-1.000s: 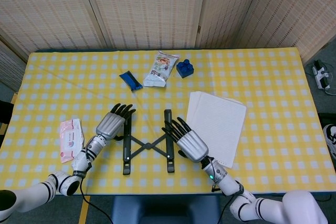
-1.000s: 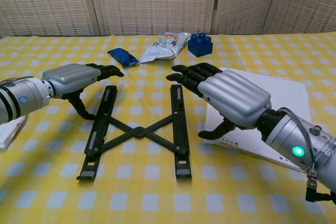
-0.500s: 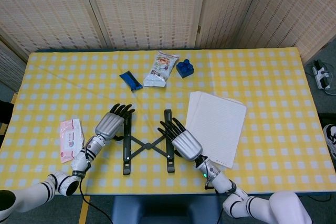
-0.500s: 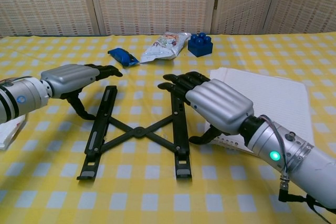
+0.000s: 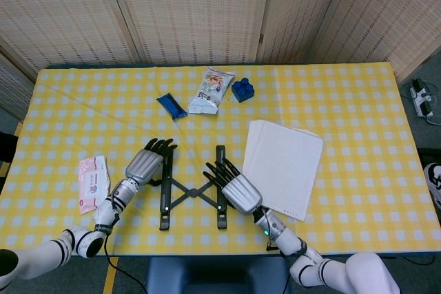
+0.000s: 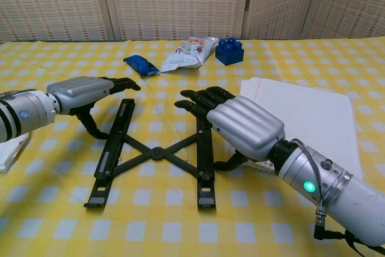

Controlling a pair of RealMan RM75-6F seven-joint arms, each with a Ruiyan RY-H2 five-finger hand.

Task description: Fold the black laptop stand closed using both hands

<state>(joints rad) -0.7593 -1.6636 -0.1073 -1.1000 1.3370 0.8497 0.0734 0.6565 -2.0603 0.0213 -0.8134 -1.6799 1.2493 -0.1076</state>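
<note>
Far left, one pink-and-white soft packet lies flat, cut off by the frame edge in the chest view. Left hand, silver shell with black fingers, hovers palm down at the outer side of the stand's left rail, fingers extended and slightly apart, holding nothing; whether the thumb touches the rail cannot be made out. One black laptop stand lies at the table's near centre on the yellow checked cloth: two slim parallel rails joined by a crossed X brace, matte. Right hand lies over the right rail and hides its middle; fingers spread forward, thumb tucked underneath, contact unclear, nothing visibly gripped. Beyond: one blue wrapped bar, one crinkled white snack bag, one blue studded block. Right, one stack of white lined paper, its near corner behind the right forearm in the chest view.
</note>
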